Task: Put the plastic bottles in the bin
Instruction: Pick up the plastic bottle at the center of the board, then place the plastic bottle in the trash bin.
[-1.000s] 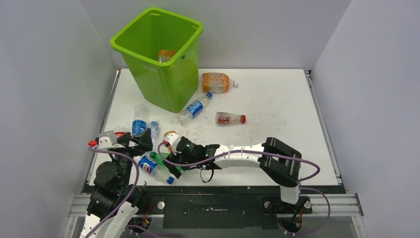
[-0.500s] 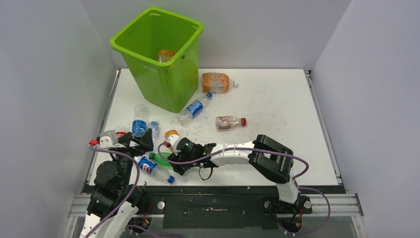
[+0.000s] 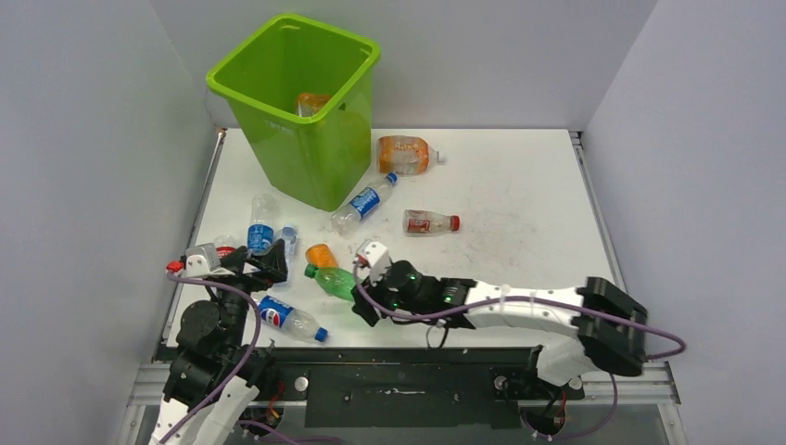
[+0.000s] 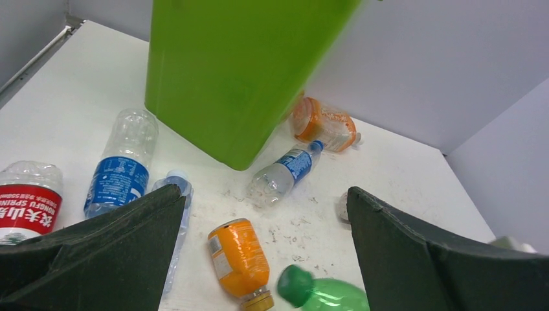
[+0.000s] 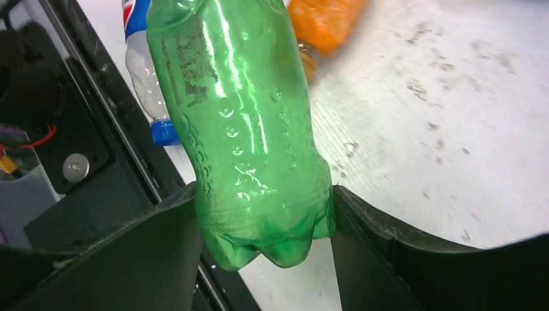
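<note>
Top view looks down from behind over the whole table (image 3: pixel 519 185); both wrist views sit close, sharing the green bottle (image 5: pixel 246 129).

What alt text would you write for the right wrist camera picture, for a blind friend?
A green plastic bottle is clamped near its base between the two dark fingers of the right tool, with a scuffed white table behind it. Farther off lie a blurred orange bottle and a clear bottle with a blue cap.
</note>
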Available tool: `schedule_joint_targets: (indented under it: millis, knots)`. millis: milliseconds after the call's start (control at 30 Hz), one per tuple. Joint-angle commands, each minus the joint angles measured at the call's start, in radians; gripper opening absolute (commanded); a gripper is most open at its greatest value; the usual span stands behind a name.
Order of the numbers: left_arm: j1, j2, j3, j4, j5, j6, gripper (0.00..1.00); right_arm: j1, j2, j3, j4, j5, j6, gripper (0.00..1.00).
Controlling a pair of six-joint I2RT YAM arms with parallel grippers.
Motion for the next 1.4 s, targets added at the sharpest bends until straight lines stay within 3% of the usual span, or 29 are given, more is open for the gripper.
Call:
schedule_joint_targets:
  millis: [0,133,267,367,433,567,767,1100,1367]
  knots:
    - [-0.003,0.003,-0.019,0.1,0.047,-0.093,0.96,-0.007,-0.259,-0.205,0.164,0.187,0.125,0.42]
    - [-0.003,0.038,-0.119,0.294,0.348,-0.298,0.96,-0.008,-0.515,-0.437,0.424,0.237,0.183,0.42]
    - [-0.004,0.166,-0.258,0.688,0.602,-0.548,0.96,-0.007,-0.64,-0.539,0.543,0.263,0.188,0.41]
    - [-0.01,0.264,-0.312,0.946,0.69,-0.66,0.96,0.0,-0.693,-0.588,0.61,0.262,0.193,0.4]
    - [-0.013,0.328,-0.304,1.036,0.721,-0.679,0.96,0.004,-0.712,-0.617,0.665,0.265,0.199,0.39]
    - [-0.043,0.418,-0.255,1.104,0.748,-0.663,0.96,0.015,-0.705,-0.638,0.733,0.267,0.201,0.38]
    - [-0.106,0.476,-0.184,1.12,0.671,-0.593,0.96,0.032,-0.66,-0.64,0.793,0.265,0.202,0.37]
    - [-0.322,0.626,-0.01,0.904,0.497,-0.345,0.99,0.048,-0.64,-0.614,0.766,0.275,0.19,0.36]
    - [-0.388,0.692,0.034,0.902,0.424,-0.307,0.77,0.047,-0.679,-0.608,0.709,0.285,0.179,0.36]
